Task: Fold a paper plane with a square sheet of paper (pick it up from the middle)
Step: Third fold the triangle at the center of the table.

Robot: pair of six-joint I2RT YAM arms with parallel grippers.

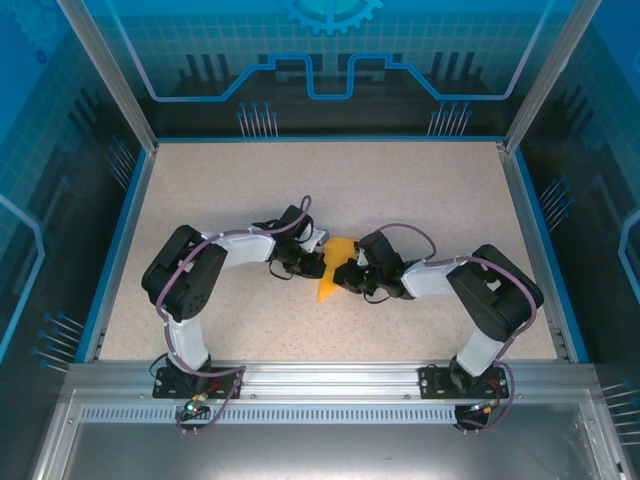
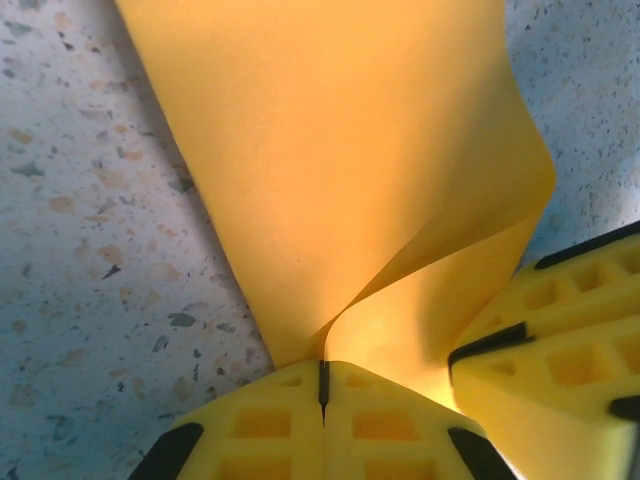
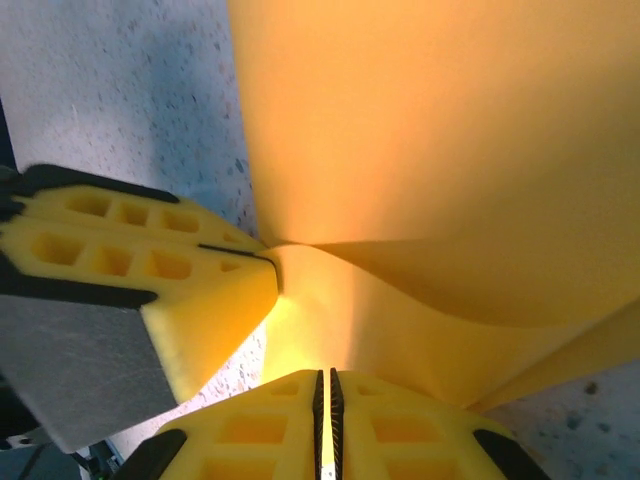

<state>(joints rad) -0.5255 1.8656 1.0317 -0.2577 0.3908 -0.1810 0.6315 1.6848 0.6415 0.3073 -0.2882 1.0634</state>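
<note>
Now only the left hand grips the half-folded paper (image 1: 334,268) at the middle of the bench (image 1: 430,200). The left hand (image 2: 323,385) is clamped on it from nine o'clock, the right hand (image 3: 325,395) part open at three o'clock. For a clean crease, I'd judge the layers need to be held taut and aligned, then pressed flat gently.

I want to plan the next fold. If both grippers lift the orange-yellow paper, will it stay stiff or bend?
Probably floppy: the paper curls in a soft wave between the left gripper and the right gripper, only the left one shut on it. It looks thin, so unsupported parts would likely sag.
</note>
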